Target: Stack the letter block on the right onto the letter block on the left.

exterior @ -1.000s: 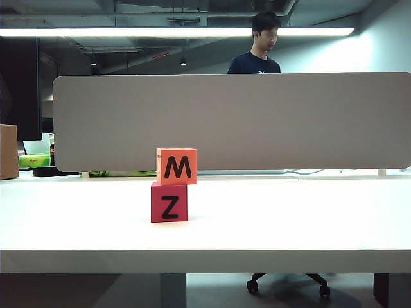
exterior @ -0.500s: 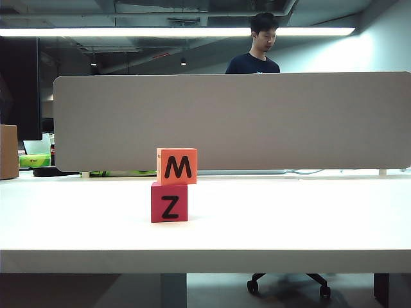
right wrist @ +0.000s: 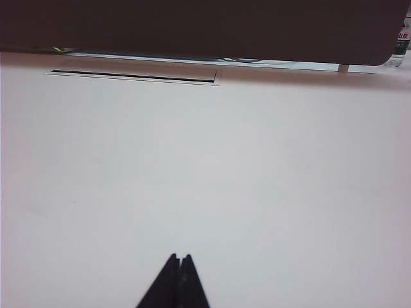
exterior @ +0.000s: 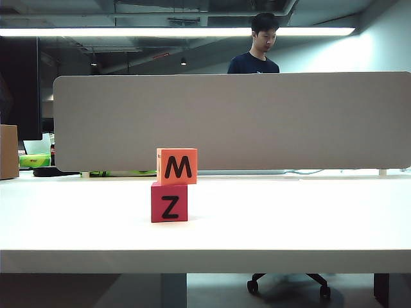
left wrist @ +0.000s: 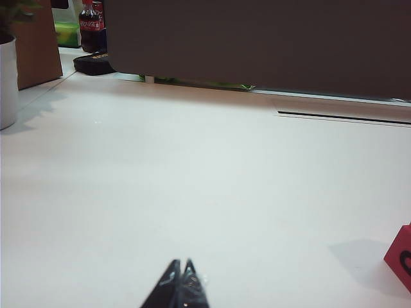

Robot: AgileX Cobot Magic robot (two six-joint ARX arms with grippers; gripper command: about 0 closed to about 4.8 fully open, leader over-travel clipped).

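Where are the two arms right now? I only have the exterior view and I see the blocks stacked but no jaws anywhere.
Observer: The left gripper shows only in its wrist view, low over bare table, jaws together, holding nothing.
Operator: And the right one?
Observer: The right gripper is likewise shut and empty over bare table in its own view, no block in sight.
Operator: Does either wrist camera catch the stack?
Observer: Only the left wrist view: a corner of the red Z block shows at the frame's edge, well apart from the left gripper. The orange M block sits on it.
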